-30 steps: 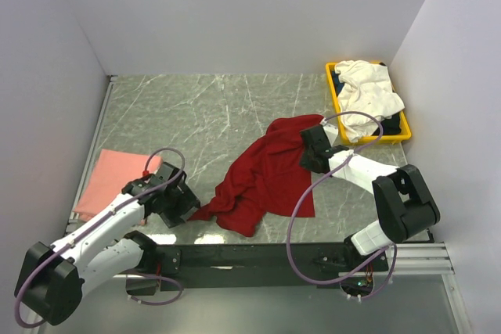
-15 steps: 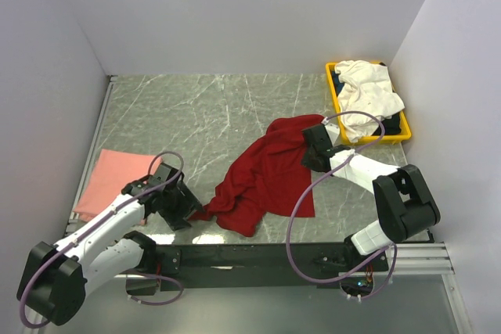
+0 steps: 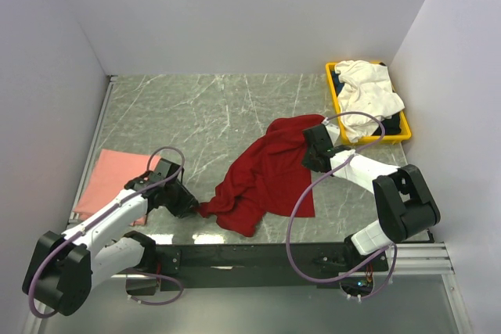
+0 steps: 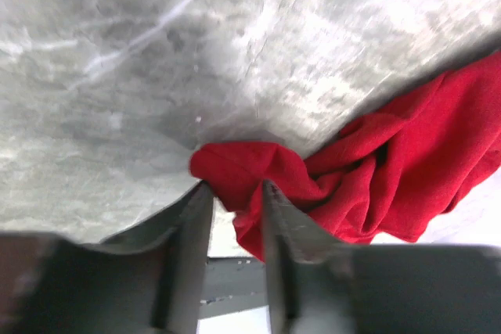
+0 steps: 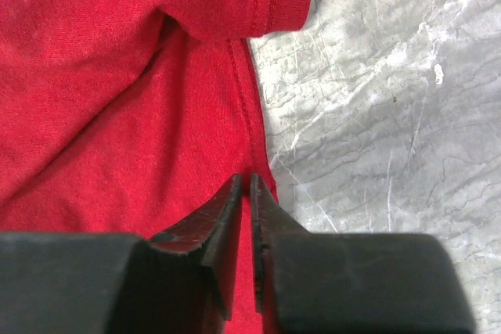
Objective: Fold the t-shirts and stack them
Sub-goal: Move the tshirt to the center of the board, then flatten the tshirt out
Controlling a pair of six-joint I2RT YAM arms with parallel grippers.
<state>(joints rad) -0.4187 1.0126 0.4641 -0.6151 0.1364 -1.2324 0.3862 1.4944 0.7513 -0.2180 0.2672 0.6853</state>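
The dark red t-shirt [image 3: 266,174] lies crumpled at the table's middle. My left gripper [image 3: 190,209] is at its near-left corner. In the left wrist view, that gripper [image 4: 233,187] is open with the red corner [image 4: 235,166] between its fingertips. My right gripper [image 3: 309,140] is shut on the shirt's far-right edge. In the right wrist view, that gripper [image 5: 243,179] pinches the red hem [image 5: 258,115]. The salmon-pink t-shirt [image 3: 109,177] lies folded flat at the left. The white t-shirt [image 3: 368,95] lies bunched in the bin.
A yellow plastic bin [image 3: 337,103] stands at the far right against the wall, with dark cloth under the white shirt. White walls close in the table on three sides. A black rail [image 3: 258,256] runs along the near edge.
My left gripper has moved right, up to the red shirt's near-left corner. The right arm and the shirts have not moved.
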